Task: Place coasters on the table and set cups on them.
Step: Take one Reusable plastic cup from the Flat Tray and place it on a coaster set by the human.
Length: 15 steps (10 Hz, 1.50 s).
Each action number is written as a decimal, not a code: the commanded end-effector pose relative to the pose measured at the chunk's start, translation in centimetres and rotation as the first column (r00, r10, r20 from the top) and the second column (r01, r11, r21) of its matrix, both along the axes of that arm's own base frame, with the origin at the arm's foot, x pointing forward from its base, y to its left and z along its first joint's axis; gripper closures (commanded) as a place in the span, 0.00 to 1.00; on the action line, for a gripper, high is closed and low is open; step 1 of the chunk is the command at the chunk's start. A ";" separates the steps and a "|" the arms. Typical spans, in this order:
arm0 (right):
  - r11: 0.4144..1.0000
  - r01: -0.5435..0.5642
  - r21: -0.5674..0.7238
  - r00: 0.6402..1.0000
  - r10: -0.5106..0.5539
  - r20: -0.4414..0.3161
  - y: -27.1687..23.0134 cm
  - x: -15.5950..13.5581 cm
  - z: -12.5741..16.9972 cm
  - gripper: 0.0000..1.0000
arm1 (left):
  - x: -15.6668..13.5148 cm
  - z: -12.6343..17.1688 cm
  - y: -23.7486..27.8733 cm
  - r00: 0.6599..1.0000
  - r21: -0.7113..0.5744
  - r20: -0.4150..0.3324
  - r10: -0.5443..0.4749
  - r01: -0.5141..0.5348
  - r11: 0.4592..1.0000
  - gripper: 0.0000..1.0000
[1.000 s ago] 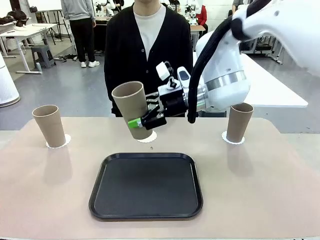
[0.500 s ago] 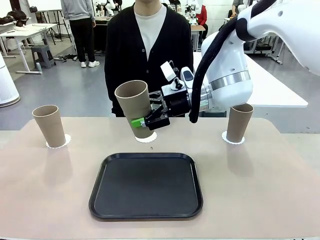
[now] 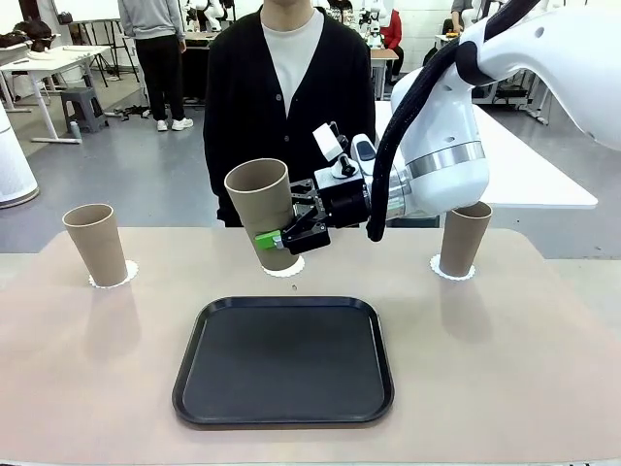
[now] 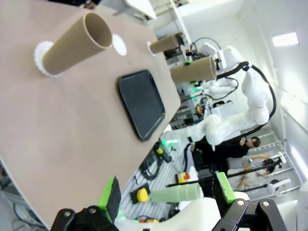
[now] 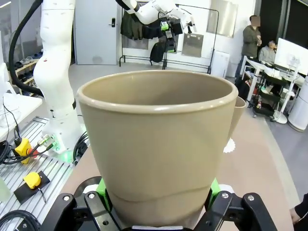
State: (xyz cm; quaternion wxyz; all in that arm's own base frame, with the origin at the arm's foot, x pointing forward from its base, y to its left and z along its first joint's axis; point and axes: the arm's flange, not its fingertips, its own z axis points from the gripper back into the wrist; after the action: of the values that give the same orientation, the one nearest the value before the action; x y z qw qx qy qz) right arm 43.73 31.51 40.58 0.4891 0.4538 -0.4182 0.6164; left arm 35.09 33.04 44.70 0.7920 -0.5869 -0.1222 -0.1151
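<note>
Black tray point(image 3: 283, 361) is my landmark: rounded square, bare inside, nearest my side of the beige table point(image 3: 543, 369), roughly centred.

Just beyond the tray's far edge lies the middle coaster point(image 3: 291, 267), a white scalloped disc. My held cup's base only overlaps it in the front view; the cup hangs high in the air, nearer my side. A small dark speck sits on the table between tray and coaster.

My right claw point(image 3: 288, 236) reaches in from the tray's far right, arm bent, wrist turned sideways toward the left. It is clenched on the lower part of the middle cup point(image 3: 265, 212), green pads either side. The cup tilts, mouth leaning back to the left, and nothing shows inside it. In my right wrist view this cup point(image 5: 156, 144) looms close, my right claw point(image 5: 156, 202) pinching its base.

Far left of the tray: left cup point(image 3: 97, 244), upright on its coaster point(image 3: 114, 279), nothing visible inside. Far right of the tray: right cup point(image 3: 464, 236), upright on its coaster point(image 3: 452, 270), partly behind my right forearm.

My left claw point(image 4: 168, 195) is released, fingers spread wide on nothing, hanging well off the table's edge, far from the tray point(image 4: 142, 103). From there I see the left cup point(image 4: 77, 42) on its coaster point(image 4: 41, 60), the bare middle coaster point(image 4: 118, 45) and the held cup point(image 4: 193, 71) high in the air.

Beyond the table's far edge, behind the middle cup, stands a person in a black cardigan point(image 3: 288, 92).
</note>
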 end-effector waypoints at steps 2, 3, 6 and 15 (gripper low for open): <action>1.000 0.002 0.023 1.000 -0.002 0.004 -0.5 1.7 -0.4 0.17 | -0.1 0.2 0.1 1.000 0.005 -0.009 0.006 -0.006 1.000 0.00; 0.999 0.004 0.053 1.000 -0.004 -0.003 -1.1 3.7 -0.9 0.17 | -0.1 0.2 0.1 1.000 0.005 -0.009 0.006 -0.006 1.000 0.00; 0.992 -0.014 0.126 0.999 0.018 -0.038 -2.3 10.1 -2.7 0.17 | -0.1 0.2 0.1 1.000 0.005 -0.009 0.006 -0.006 1.000 0.00; 0.988 0.021 0.156 0.998 -0.011 -0.061 -1.0 17.1 -6.4 0.17 | -0.1 0.2 0.1 1.000 0.005 -0.009 0.006 -0.006 1.000 0.00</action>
State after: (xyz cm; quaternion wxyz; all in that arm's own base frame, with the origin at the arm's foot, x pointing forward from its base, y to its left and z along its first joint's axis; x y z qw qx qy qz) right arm 60.96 30.61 34.10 0.4709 0.5042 -0.4473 0.5692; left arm 35.07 33.07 44.68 0.7921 -0.5870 -0.1223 -0.1147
